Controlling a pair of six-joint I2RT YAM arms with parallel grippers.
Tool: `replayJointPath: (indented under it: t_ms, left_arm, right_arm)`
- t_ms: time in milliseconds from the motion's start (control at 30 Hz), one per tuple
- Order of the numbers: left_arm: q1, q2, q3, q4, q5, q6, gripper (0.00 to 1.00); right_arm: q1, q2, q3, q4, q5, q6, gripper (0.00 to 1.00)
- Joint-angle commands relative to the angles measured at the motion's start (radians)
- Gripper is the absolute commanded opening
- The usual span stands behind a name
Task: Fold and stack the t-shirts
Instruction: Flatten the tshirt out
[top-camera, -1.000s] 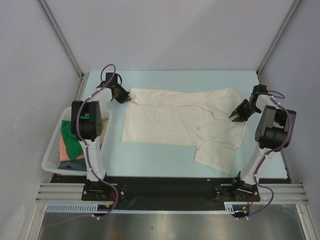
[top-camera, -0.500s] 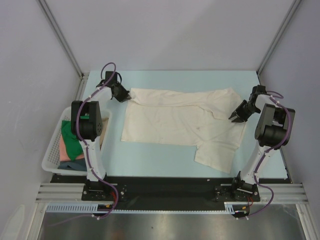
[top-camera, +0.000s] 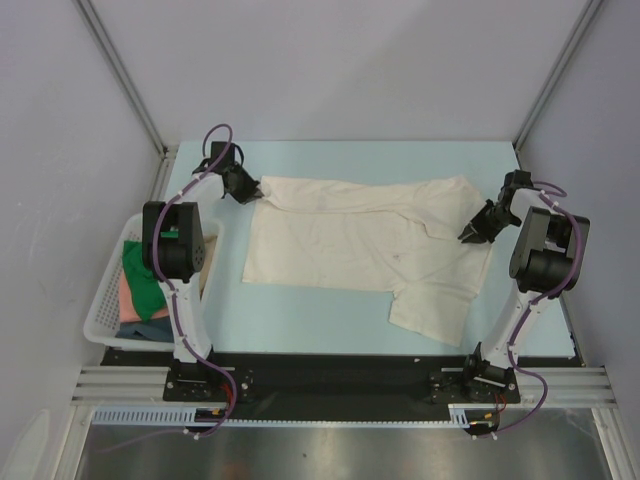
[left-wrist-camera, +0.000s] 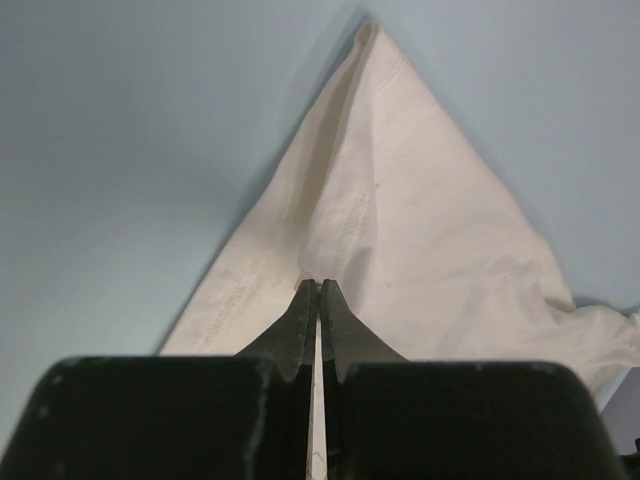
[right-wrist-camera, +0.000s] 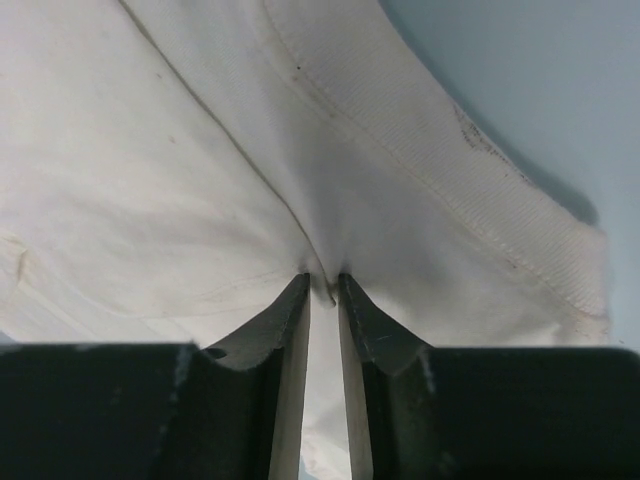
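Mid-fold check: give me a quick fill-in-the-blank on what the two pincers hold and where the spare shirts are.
1. The t-shirt pinched at its corner by the left pincer is ____ in colour.
2. The right pincer is ____ on that same t-shirt.
3. The green shirt lies inside a white lattice ____.
Missing words: cream; closing; basket.

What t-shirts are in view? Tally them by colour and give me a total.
cream t-shirt, spread on the table: 1
green t-shirt, in the basket: 1
salmon pink t-shirt, in the basket: 1
dark blue t-shirt, in the basket: 1
Total: 4, counting each colour patch in the basket as one shirt.
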Motion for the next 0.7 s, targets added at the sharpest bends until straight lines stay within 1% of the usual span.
replayJointPath:
  t_ms: [0,133,233,267,367,433,633,667]
  left_arm:
    - [-0.006,-0.019,0.046,0.011,0.005,0.025,0.0]
    - [-0.007,-0.016,0.046,0.015,0.009,0.027,0.0]
    - [-0.006,-0.016,0.047,0.017,0.012,0.022,0.0]
    - [-0.007,-0.018,0.047,0.017,0.011,0.025,0.01]
    - [-0.007,-0.021,0.052,0.012,0.003,0.031,0.0]
    - [-0.007,-0.02,0.052,0.012,0.003,0.034,0.0]
    - [-0.006,-0.024,0.055,0.005,-0.002,0.05,0.0]
    - [-0.007,-0.026,0.057,0.002,-0.002,0.051,0.0]
  right_arm:
    - [-0.001,0.001,0.039,0.011,-0.005,-0.001,0.22]
    - [-0.002,0.018,0.059,0.004,-0.007,-0.001,0.22]
    - [-0.001,0.021,0.078,-0.002,-0.013,0.006,0.11]
    - [-0.001,0.018,0.082,-0.008,-0.013,0.01,0.05]
    - [0.001,0.0,0.09,-0.022,-0.014,0.011,0.04]
    - [0.001,0.003,0.102,-0.029,-0.018,0.011,0.0]
    - [-0.001,0.003,0.134,-0.052,-0.033,0.014,0.0]
    - [-0.001,0.009,0.144,-0.06,-0.031,0.01,0.03]
